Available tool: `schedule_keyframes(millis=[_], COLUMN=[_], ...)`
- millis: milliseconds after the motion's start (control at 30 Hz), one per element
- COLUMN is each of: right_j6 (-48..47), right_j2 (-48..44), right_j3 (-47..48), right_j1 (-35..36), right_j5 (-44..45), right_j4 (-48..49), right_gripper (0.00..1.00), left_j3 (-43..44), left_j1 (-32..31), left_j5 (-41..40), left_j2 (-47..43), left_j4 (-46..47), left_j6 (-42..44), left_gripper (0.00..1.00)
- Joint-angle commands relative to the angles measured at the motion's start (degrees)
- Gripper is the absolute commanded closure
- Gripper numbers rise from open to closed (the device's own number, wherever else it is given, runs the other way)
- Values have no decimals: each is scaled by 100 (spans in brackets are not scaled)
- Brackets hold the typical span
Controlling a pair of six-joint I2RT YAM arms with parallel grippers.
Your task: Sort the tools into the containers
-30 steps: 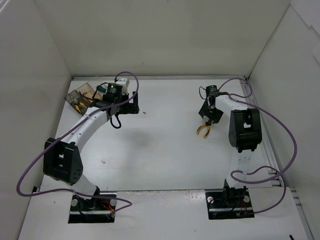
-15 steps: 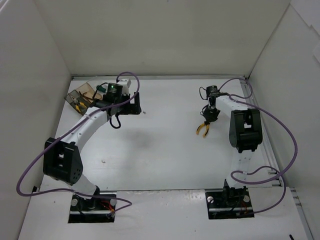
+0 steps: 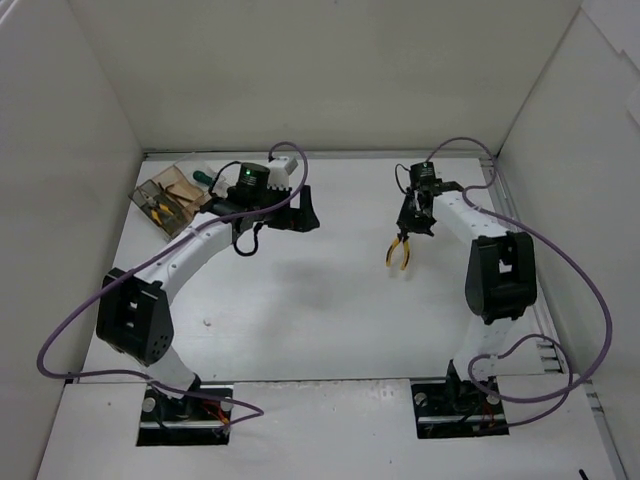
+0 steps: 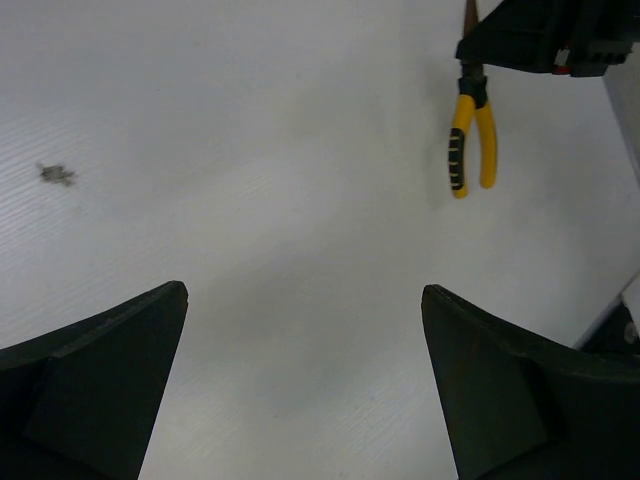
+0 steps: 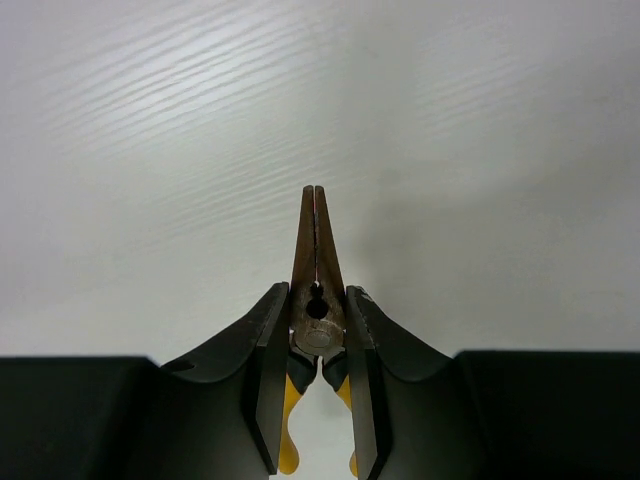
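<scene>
At the near edge of the table (image 3: 330, 330) the two arm bases sit side by side, and both arms reach out over the white surface.

The left gripper (image 4: 303, 290) is spread as wide as it goes and has nothing between its fingers (image 4: 95, 400); its own camera shows bare table beneath, with a small dark speck (image 4: 57, 175) off to one side and the right gripper with the pliers off to the other. From overhead this left gripper (image 3: 308, 212) hangs over the middle of the table, well apart from the boxes.

The right gripper (image 5: 317, 295) is clamped on the pliers (image 5: 315, 240). Its wrist camera shows where: the fingers pinch the pivot, the brown nose is closed and points away, and the yellow handles trail back toward the lens. The left wrist camera gives the opposite side, the pliers (image 4: 470, 140) dangling handles-down from the right gripper (image 4: 540, 35). The overhead view shows the pliers (image 3: 399, 255) off the surface, right of centre, under the right gripper (image 3: 408, 225).

Farthest off, at the back left corner, only the overhead view catches the containers (image 3: 150, 188): a yellow-handled tool (image 3: 158, 208) lies inside, and a green-handled screwdriver (image 3: 205, 178) lies at their far side.
</scene>
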Motion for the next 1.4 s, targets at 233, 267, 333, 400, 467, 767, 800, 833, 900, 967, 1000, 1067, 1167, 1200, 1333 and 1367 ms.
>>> schedule_keyframes(millis=[233, 267, 333, 400, 467, 767, 800, 833, 900, 967, 1000, 1067, 1167, 1200, 1333, 1367], right_j6=[-332, -297, -210, -122, -17, 423, 458, 520, 564, 599, 617, 652, 722, 731, 722, 714], right_j2=[-2099, -2256, -2415, -2652, -2854, -3505, -3532, -3593, -3655, -3804, -3839, -3962, -4129, -4156, -4296, -4323], right_j3=[-615, -660, -809, -888, -1020, -1398, -1442, -1469, -1521, -1583, -1644, -1715, -1881, -1908, -2005, -2031], right_j1=[396, 396, 396, 431, 440, 475, 457, 475, 475, 510, 501, 501, 510, 519, 519, 510], right_j5=[-1846, -1916, -2101, -2172, -2163, -2023, -2040, -2075, -2172, -2163, -2163, -2146, -2198, -2207, -2242, -2225], right_j4=[977, 1038, 1118, 1171, 1223, 1338, 1338, 1338, 1347, 1338, 1338, 1338, 1338, 1338, 1338, 1329], right_gripper=[100, 100, 100, 100, 100, 100, 100, 100, 100, 100, 100, 100, 100, 100, 99, 94], left_j3=[993, 1037, 1081, 1090, 1116, 1239, 1292, 1327, 1424, 1459, 1468, 1468, 1468, 1468, 1311, 1240], left_j1=[-796, -797, -937, -1077, -1218, -1736, -1737, -1824, -1895, -2035, -2036, -2106, -2256, -2317, -2370, -2370], left_j5=[1365, 1400, 1426, 1426, 1365, 1032, 970, 900, 847, 724, 688, 557, 469, 442, 372, 354], left_j2=[640, 685, 755, 782, 808, 1089, 1142, 1186, 1282, 1318, 1335, 1336, 1336, 1344, 1301, 1231], left_j4=[1058, 1058, 1172, 1339, 1479, 1936, 1937, 1937, 1928, 1972, 2007, 2103, 2288, 2306, 2411, 2455], left_j6=[-566, -592, -724, -820, -891, -1427, -1445, -1436, -1436, -1462, -1471, -1471, -1506, -1532, -1620, -1638], left_gripper=[0, 0, 1, 1, 1, 10, 10, 11, 13, 20, 26, 31, 59, 69, 100, 100])
